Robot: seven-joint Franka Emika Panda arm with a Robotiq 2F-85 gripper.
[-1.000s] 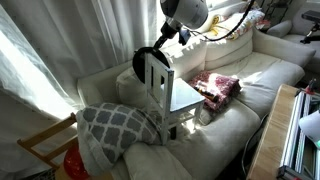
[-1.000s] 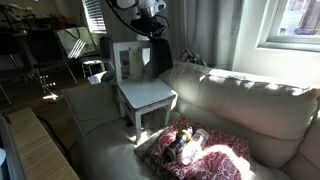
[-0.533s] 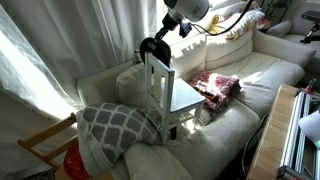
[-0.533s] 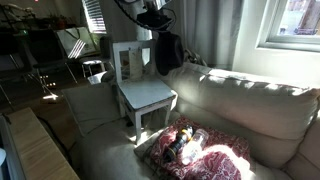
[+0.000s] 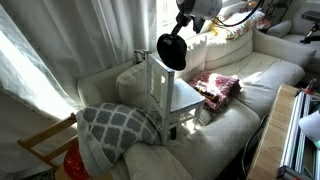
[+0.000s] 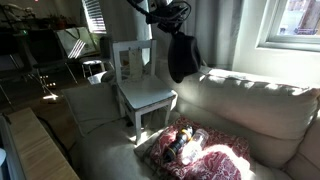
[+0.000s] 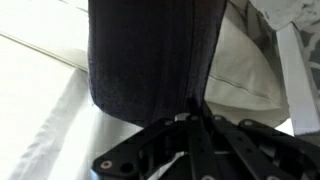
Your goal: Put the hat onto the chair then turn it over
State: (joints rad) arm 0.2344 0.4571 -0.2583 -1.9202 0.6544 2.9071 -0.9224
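A black hat (image 5: 172,51) hangs from my gripper (image 5: 186,31) in the air, above and beside the small white chair (image 5: 170,92) that stands on the sofa. In an exterior view the hat (image 6: 181,58) dangles to the right of the chair's backrest (image 6: 132,63), above the sofa back. In the wrist view the dark hat (image 7: 150,55) fills the top of the picture and my gripper (image 7: 190,117) is shut on its edge.
A cream sofa (image 6: 240,100) holds the chair, a red patterned cloth (image 5: 216,86) with small items (image 6: 185,145), and a grey patterned cushion (image 5: 115,125). Curtains (image 5: 50,50) hang behind. A wooden shelf edge (image 6: 40,150) is in front.
My gripper has lifted the hat up and carried it sideways away from the chair's backrest, toward the sofa back. The chair has not moved.
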